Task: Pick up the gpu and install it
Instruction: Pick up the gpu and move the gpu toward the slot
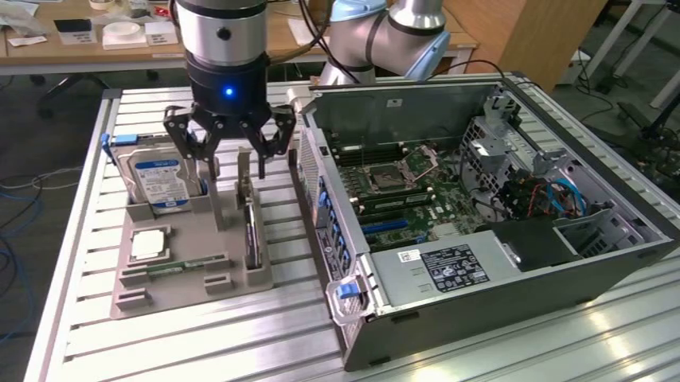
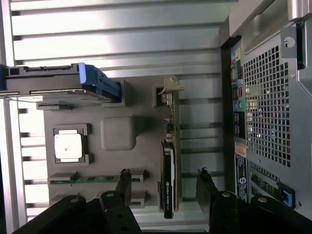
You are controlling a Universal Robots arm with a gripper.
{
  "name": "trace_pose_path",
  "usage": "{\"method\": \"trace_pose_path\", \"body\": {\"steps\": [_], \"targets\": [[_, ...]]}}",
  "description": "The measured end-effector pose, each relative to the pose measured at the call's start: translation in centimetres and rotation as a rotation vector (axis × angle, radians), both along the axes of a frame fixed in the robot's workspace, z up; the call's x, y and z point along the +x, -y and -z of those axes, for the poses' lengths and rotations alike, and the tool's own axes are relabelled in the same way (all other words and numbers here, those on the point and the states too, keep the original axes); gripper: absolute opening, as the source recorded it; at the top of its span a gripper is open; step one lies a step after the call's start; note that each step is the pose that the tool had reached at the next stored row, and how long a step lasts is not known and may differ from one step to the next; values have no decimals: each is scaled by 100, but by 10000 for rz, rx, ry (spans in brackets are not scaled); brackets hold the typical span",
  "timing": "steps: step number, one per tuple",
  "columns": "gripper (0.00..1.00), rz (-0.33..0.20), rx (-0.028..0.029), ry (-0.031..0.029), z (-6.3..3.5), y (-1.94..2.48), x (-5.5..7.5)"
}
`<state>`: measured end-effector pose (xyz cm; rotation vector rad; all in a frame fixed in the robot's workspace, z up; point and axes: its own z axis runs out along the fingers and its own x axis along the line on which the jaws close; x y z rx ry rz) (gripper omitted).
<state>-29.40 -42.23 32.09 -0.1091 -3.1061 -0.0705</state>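
Note:
The gpu stands on edge in a slot of the grey holder tray, its silver bracket end toward the far side. My gripper hangs open just above it, not touching it. In the wrist view the gpu shows as a thin green card with a black cooler, lying between the two black fingertips of the open gripper. The open computer case lies on its side at the exterior view's right, with its motherboard exposed.
On the tray a silver hard drive with a blue-white label stands upright, with a square processor and a narrow memory stick nearer the front. The case's rear panel is close beside the tray. Everything sits on a slatted aluminium table.

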Motion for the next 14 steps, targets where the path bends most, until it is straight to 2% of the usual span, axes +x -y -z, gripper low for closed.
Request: {"method": "trace_pose_path", "body": {"steps": [4, 8, 14], "targets": [[65, -277, 0, 0, 66, 7, 0], [65, -289, -1, 42, 116, 10, 0], [65, -464, -5, 49, 205, 11, 0]]}}
